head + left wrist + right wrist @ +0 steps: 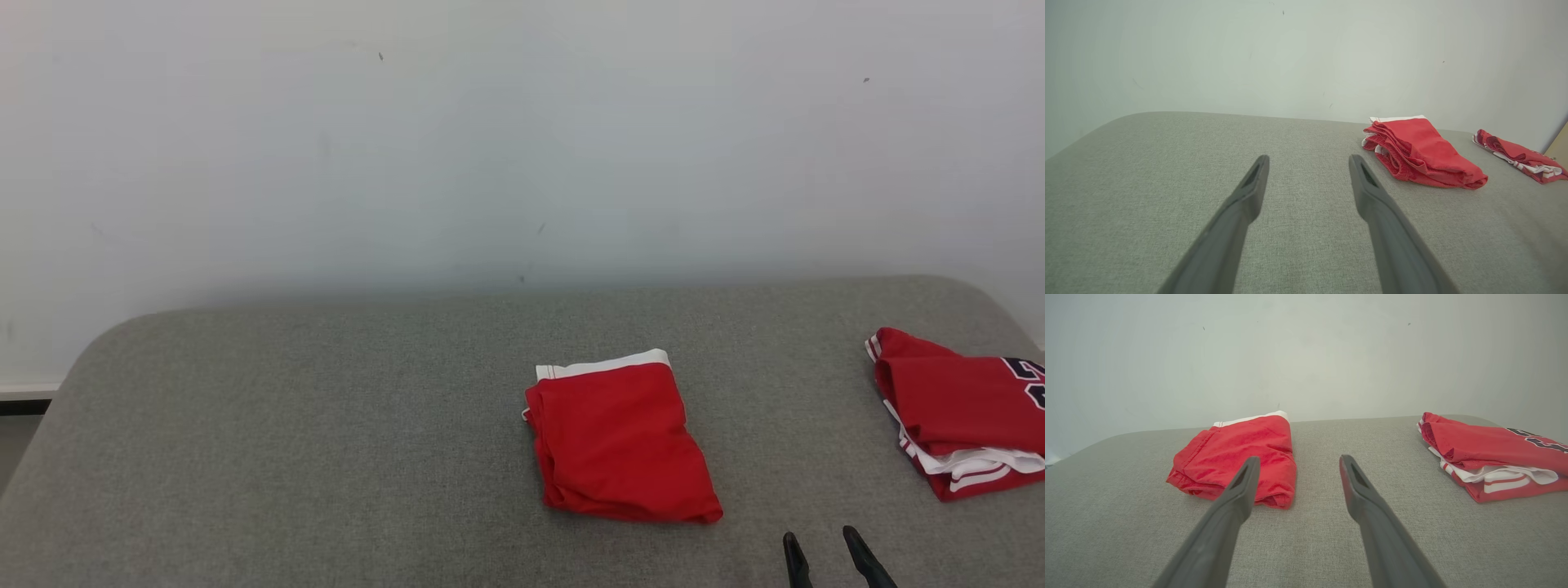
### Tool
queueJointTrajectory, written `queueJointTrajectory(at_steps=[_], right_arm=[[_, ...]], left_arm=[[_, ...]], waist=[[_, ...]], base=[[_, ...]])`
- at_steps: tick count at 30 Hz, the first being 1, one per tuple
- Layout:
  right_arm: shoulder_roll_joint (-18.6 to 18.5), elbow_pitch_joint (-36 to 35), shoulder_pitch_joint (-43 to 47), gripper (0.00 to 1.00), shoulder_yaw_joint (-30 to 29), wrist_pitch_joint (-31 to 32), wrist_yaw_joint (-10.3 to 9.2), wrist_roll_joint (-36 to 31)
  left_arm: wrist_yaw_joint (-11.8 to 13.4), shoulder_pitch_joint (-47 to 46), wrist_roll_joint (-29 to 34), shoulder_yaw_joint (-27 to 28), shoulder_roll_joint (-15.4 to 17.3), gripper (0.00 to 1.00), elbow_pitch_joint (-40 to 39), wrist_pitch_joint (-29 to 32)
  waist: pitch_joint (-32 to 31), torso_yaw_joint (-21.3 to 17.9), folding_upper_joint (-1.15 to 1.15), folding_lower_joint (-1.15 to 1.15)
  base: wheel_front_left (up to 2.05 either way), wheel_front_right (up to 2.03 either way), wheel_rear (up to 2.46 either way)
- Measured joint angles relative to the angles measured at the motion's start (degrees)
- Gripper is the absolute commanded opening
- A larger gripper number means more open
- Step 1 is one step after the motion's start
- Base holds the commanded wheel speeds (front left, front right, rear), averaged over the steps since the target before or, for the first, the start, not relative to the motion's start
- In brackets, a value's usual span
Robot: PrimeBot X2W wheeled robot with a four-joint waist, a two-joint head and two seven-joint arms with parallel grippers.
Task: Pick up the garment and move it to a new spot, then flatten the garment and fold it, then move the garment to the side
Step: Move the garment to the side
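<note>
Behind, a pale plain wall (522, 147) is seen past the far edge of a grey fabric-covered worktop (286, 457) with rounded corners. Near the worktop's middle a folded red garment with a white waistband (616, 441) is laid flat. A folded red jersey (955, 408) with white trim and dark lettering is placed well apart from it, at the right edge. The right claw (820, 543) is held wide and empty near the garment's near right corner. The left claw (1308, 161) is likewise spread wide, nothing gripped, over bare fabric.
</note>
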Motion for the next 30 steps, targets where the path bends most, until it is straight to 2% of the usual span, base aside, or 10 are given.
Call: queueJointTrajectory(at_steps=[5, 10, 12, 16, 22, 30], right_arm=[[0.18, 0.11, -0.35, 1.0, 0.48, 0.0, 0.0, 1.51], [-0.26, 4.45, -5.48, 1.0, 3.92, 0.0, 0.0, 6.67], [-0.19, 7.24, -10.38, 1.0, 4.81, -0.01, 0.0, 11.79], [-0.55, 12.49, -16.58, 1.0, 5.17, -0.01, 0.0, 17.46], [-2.89, 22.24, -24.84, 1.0, 8.08, 0.0, 0.0, 25.16], [-6.95, 32.27, -36.34, 1.0, 15.02, 1.96, -0.01, 36.4]], left_arm=[[0.22, -0.04, 0.01, -0.47, -0.01, 1.0, -0.2, -0.01], [0.14, -0.56, 0.54, -1.65, -0.02, 1.0, -0.73, -0.01], [-0.09, -1.64, 1.12, -2.61, -0.03, 1.0, -1.03, 0.0], [-0.59, -3.49, 1.67, -4.22, -0.04, 1.0, -1.42, 0.0], [-1.08, -5.86, 1.56, -5.6, -0.07, 1.0, -1.96, 0.0], [-1.52, -10.3, -0.14, -5.77, -0.05, 1.0, -3.23, 0.0]], waist=[[0.72, 0.22, 0.0, 0.0], [2.24, 0.31, 0.0, 0.0], [3.4, 0.57, 0.0, 0.0], [5.04, 1.57, 0.0, 0.01], [7.85, 4.14, 0.0, 0.01], [13.7, 6.81, 0.01, 0.01]], base=[[0.0, 0.0, 0.0], [0.0, 0.0, 0.0], [0.0, 0.0, 0.0], [0.0, 0.0, 0.0], [0.0, 0.0, 0.0], [0.0, 0.0, 0.0]])
